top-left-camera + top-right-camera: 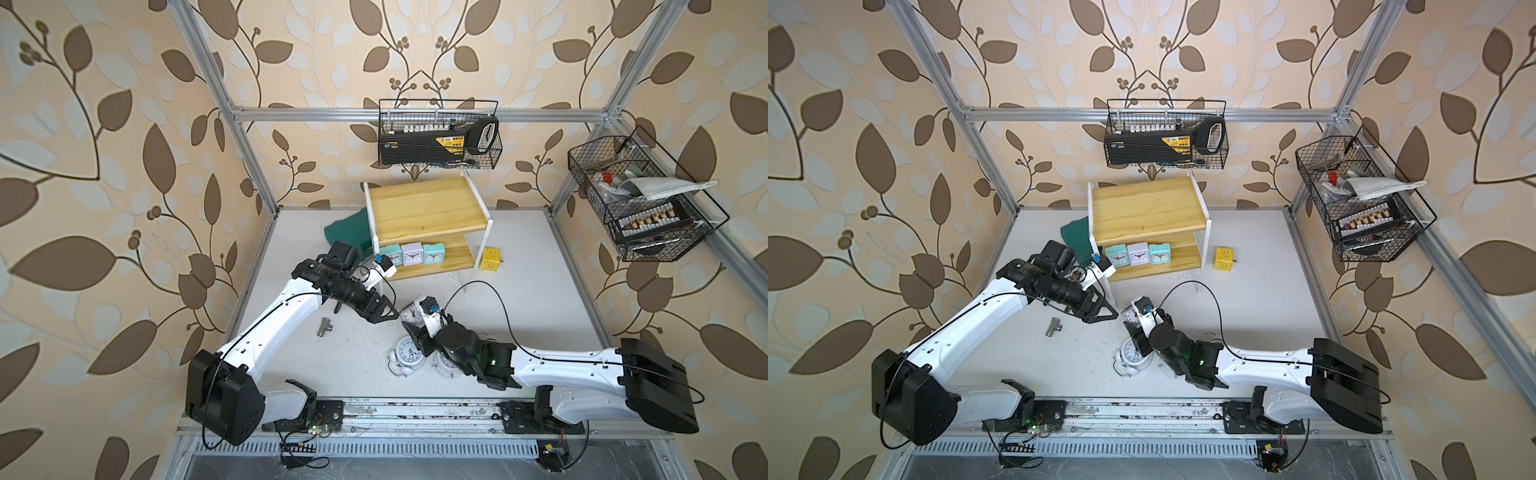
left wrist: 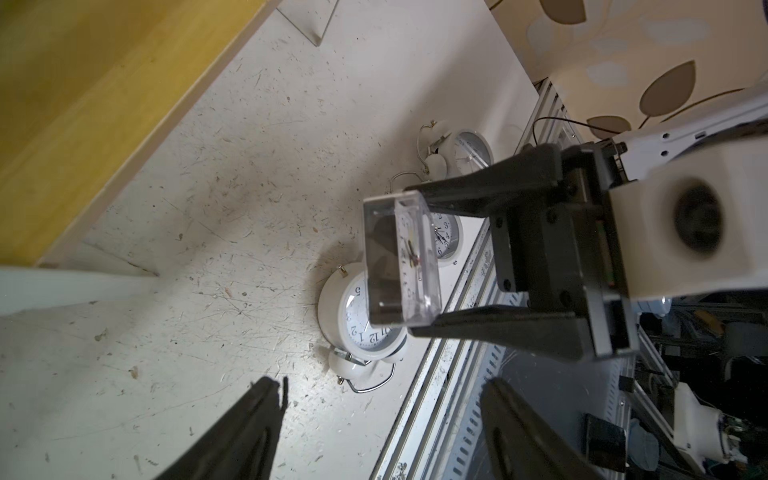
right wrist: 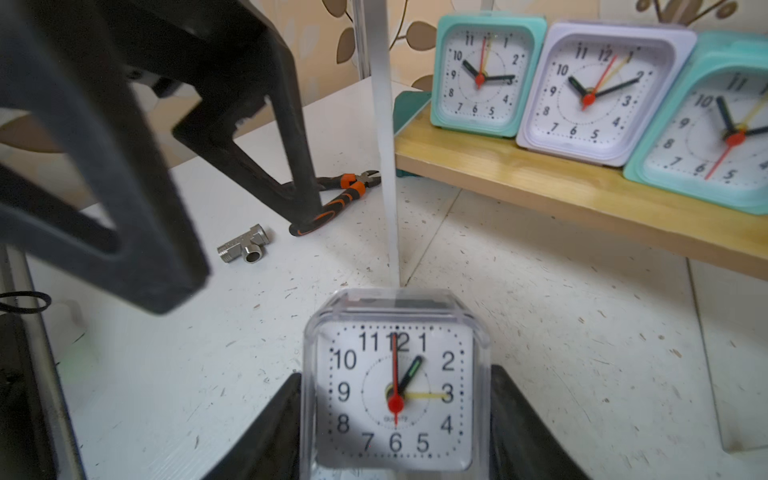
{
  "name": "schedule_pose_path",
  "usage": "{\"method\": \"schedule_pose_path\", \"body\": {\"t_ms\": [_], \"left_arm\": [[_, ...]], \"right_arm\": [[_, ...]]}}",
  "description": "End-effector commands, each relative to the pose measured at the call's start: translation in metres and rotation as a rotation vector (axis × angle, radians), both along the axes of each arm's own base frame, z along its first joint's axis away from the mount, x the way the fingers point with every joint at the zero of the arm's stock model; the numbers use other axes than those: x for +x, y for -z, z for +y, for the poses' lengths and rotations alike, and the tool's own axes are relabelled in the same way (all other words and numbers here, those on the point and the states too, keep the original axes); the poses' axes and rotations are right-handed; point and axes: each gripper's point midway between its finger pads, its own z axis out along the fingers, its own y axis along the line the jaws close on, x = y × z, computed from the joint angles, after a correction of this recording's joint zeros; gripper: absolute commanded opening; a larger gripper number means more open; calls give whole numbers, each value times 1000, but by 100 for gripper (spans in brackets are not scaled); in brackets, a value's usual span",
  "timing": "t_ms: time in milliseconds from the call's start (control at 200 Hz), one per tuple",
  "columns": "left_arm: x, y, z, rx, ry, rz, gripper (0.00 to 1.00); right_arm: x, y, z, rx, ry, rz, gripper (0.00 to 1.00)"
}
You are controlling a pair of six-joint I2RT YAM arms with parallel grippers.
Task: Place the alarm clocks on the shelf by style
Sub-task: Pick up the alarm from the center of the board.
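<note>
clear square clock [image 3: 395, 386] clamped in the right pincer [image 2: 417, 262] above the bench [image 1: 548, 299]; left pincer [image 2: 386, 384] spread apart, empty, just beside it; shelf [image 1: 428, 208] nearby

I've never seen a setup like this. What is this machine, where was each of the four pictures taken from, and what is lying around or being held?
These are two white robot arms mounted at the front edge of a table, each ending in a two-fingered gripper. Two pictures look down from overhead and are nearly identical; the other two come from a camera on each arm's wrist. The right gripper is shut on a clear square clock, held above the table. The left gripper is open and empty, close by. On the shelf's lower board stand three square clocks: a teal one, a lilac one, another teal one. Three round twin-bell clocks lie on the table. Also there: a metal pipe fitting, pliers and a yellow cube socket.
</note>
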Motion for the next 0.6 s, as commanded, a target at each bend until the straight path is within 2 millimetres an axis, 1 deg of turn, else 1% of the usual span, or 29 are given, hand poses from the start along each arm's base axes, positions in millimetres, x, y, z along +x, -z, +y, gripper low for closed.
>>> {"method": "schedule_pose_path", "body": {"t_ms": [0,110,335,595], "left_arm": [[0,-15,-6,-62,-16,50,79],[-1,-14,-8,-78,-11,71,79],[-7,-11,-10,-92,9,103,78],[-13,-8,-11,-108,35,136,71]], "right_arm": [[-1,-16,7,38,2,-79,52],[-7,-17,16,44,-28,-88,52],[-10,-19,25,54,-53,-100,52],[-9,-20,31,72,-63,-112,52]]}}
